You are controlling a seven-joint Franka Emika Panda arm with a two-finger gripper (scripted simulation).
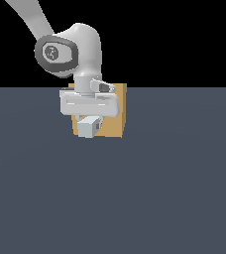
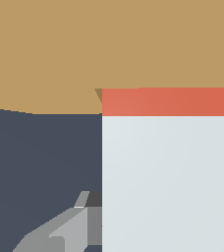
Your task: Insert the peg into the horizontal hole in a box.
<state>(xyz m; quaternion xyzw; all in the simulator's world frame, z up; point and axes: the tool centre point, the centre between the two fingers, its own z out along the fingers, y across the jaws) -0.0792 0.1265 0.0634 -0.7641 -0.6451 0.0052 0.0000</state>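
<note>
The tan box (image 1: 114,123) stands on the dark floor behind my gripper (image 1: 89,123). The gripper is shut on the peg (image 1: 87,128), whose pale grey-white end faces the exterior camera. In the wrist view the peg (image 2: 169,182) fills much of the frame. Its orange-red end (image 2: 169,102) meets the face of the box (image 2: 60,49). A darker sliver of the hole (image 2: 98,93) shows beside the orange tip. I cannot tell how far the tip is inside. One grey finger (image 2: 67,230) shows beside the peg; the other is hidden behind it.
The dark grey-blue floor (image 1: 135,198) spreads around the box on all sides. The white arm (image 1: 75,47) rises from the gripper toward the exterior view's upper left. No other objects are in view.
</note>
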